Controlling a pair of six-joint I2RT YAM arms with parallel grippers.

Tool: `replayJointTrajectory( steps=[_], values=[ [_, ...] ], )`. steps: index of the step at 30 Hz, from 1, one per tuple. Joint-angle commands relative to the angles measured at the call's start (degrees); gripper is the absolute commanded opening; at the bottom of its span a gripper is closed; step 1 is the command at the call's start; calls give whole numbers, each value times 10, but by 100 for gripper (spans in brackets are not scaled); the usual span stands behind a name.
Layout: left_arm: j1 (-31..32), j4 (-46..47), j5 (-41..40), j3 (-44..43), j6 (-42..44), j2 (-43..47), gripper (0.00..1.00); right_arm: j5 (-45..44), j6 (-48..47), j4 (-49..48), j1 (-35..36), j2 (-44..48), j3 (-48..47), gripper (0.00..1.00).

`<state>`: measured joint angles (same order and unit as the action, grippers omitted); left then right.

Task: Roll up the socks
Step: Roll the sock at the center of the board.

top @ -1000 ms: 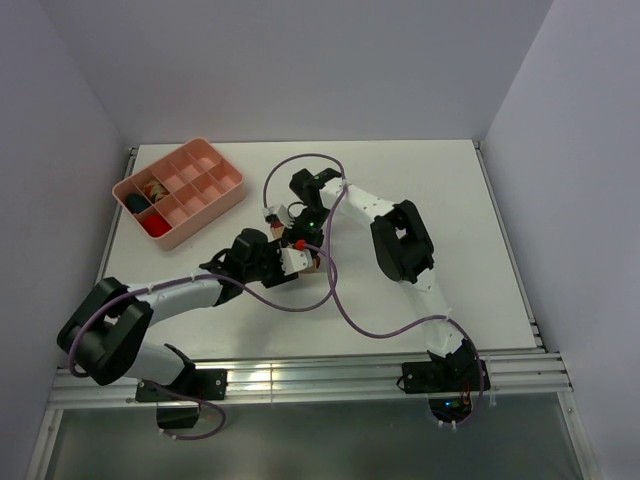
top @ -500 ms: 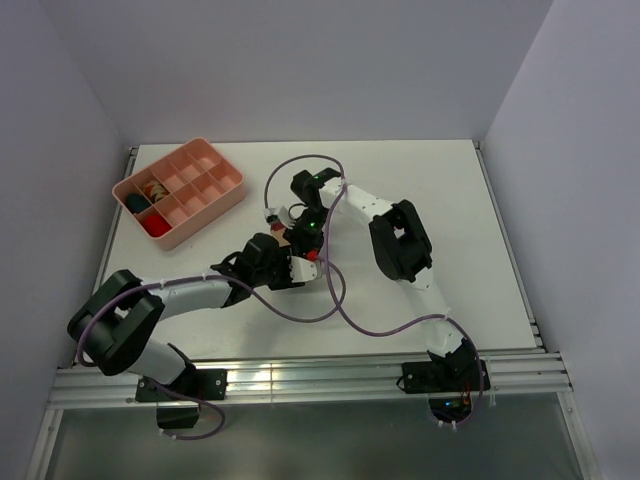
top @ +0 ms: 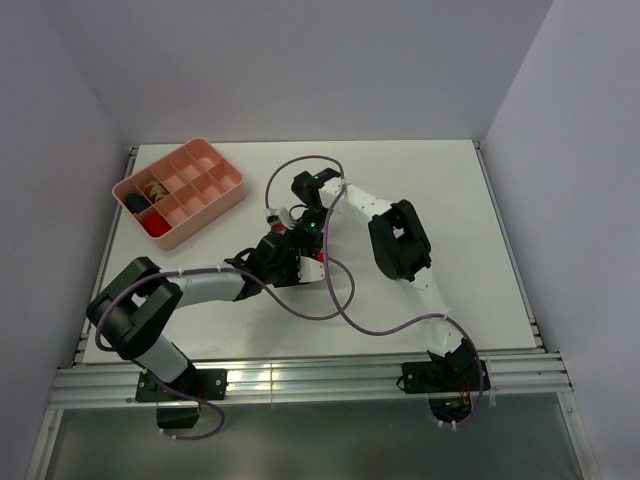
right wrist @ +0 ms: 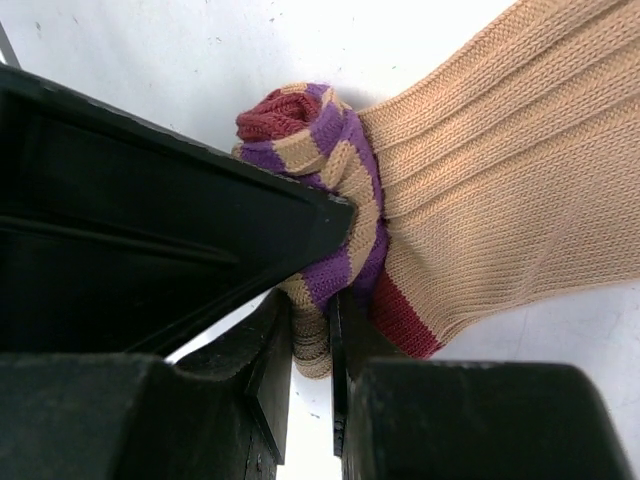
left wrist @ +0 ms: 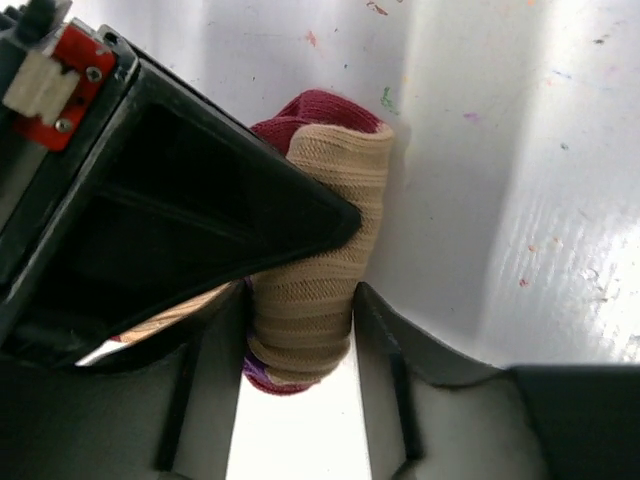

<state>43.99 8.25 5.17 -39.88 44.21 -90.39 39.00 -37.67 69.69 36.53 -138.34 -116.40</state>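
One of the socks (right wrist: 500, 180) is tan with a purple-striped cuff and dark red patches. It lies at the table's middle, partly rolled into a tight bundle (left wrist: 320, 250). My right gripper (right wrist: 312, 320) is shut on a fold of the striped cuff. My left gripper (left wrist: 303, 300) grips the tan roll from the opposite side, both fingers pressing its flanks. In the top view the two grippers meet nose to nose (top: 298, 250) and hide most of the sock. The right gripper's black body (left wrist: 180, 220) covers the roll's left part.
A pink compartment tray (top: 215, 195) stands at the back left, holding a dark bundle (top: 135, 203), a red bundle (top: 152, 225) and a patterned one (top: 155, 188). A purple cable (top: 335, 300) loops across the table near the grippers.
My left arm has moved down and slightly to the right toward the right gripper, and its fingers have narrowed around the sock roll. The right gripper has stayed where it was.
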Motion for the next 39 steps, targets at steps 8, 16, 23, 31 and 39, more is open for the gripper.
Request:
replayJointTrajectory(
  steps=[8, 16, 23, 31, 39],
  values=[
    [11, -144, 26, -75, -58, -66, 0, -39, 14, -24, -10, -15, 54, 7],
    [-14, -205, 92, -120, -126, -76, 0, -11, 108, -197, -45, 128, 161, 43],
    [-64, -272, 186, -157, -143, -106, 1, -81, 308, -425, -115, 271, 298, 54],
    [-108, -410, 323, -265, -136, -196, 0, -201, 442, -612, -205, 489, 484, 55],
    [-147, -524, 403, -335, -120, -282, 0, -234, 422, -772, -174, 698, 694, 56]
  ],
)
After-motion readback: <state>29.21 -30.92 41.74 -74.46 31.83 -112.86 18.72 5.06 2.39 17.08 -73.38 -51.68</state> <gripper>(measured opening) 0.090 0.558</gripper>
